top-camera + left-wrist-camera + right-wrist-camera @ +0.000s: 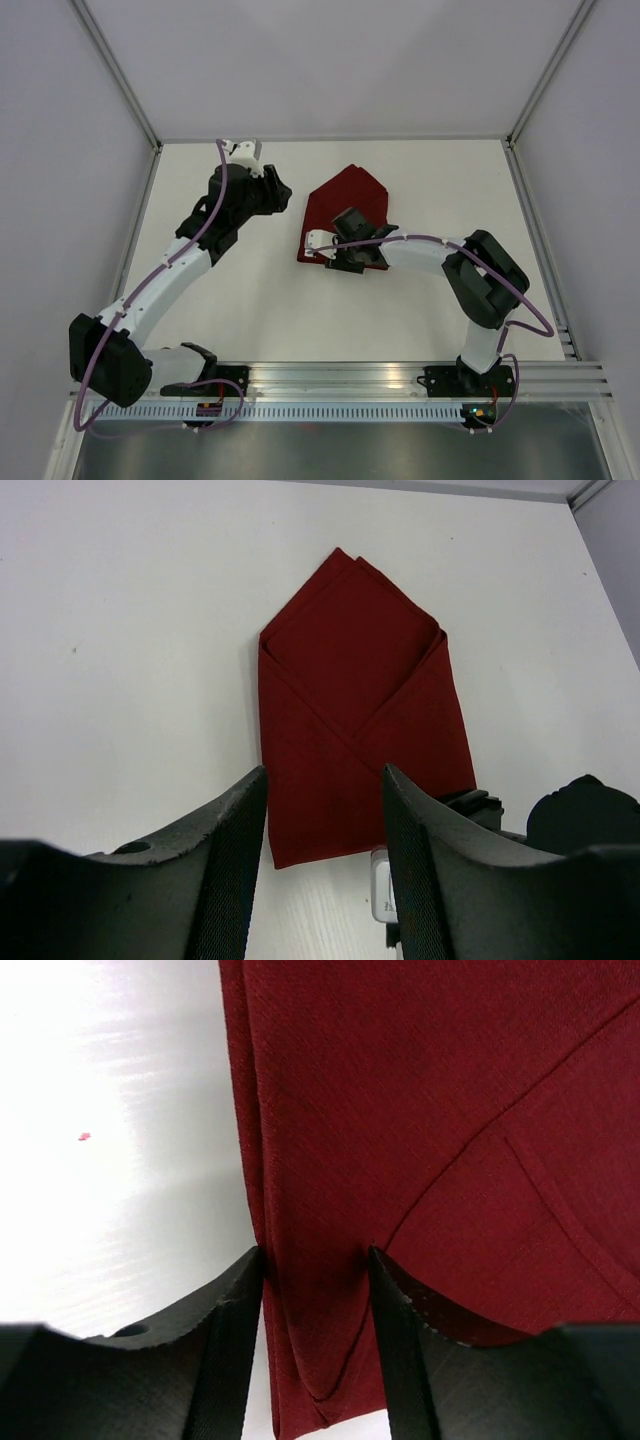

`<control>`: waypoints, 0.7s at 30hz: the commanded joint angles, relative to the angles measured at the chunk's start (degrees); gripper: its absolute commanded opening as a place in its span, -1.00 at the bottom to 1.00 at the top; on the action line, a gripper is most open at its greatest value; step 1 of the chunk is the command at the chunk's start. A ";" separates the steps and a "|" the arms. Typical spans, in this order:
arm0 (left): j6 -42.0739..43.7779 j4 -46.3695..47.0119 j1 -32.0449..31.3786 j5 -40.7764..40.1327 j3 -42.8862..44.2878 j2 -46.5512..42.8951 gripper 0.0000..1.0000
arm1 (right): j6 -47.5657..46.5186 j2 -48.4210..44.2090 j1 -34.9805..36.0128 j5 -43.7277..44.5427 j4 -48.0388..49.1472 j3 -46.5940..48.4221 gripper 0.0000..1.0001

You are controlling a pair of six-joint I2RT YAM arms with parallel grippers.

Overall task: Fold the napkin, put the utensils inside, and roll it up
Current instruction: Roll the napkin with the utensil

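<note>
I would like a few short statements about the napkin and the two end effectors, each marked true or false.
1. The napkin lies unfolded as a full square. False: it is folded, with one pointed end.
2. The right end effector is at the napkin's edge, with cloth between its jaws. True.
3. The left end effector grips a napkin corner. False: it is open, empty and apart from the cloth, over the table.
4. The napkin's pointed end faces away from the arm bases. True.

The napkin (345, 200) is a dark red cloth folded flat into an envelope shape: one end pointed, the other square, with two flaps crossing diagonally over its middle (350, 710). It lies on the white surface, just right of centre in the top view's upper half. By its square end one long edge puckers upward (315, 1360).
</note>
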 commanded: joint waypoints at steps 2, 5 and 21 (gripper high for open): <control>2.36 1.06 0.25 1.67 -0.65 1.03 0.09 | -2.04 0.58 -0.73 -1.09 0.26 -0.91 0.00; 2.71 1.23 0.16 1.84 -0.92 1.64 0.08 | -2.48 1.11 -0.91 -2.06 -0.62 -1.26 -0.03; 1.66 2.38 0.07 3.17 -3.91 1.91 0.08 | -4.32 4.72 -3.36 -10.49 -10.37 1.45 -0.57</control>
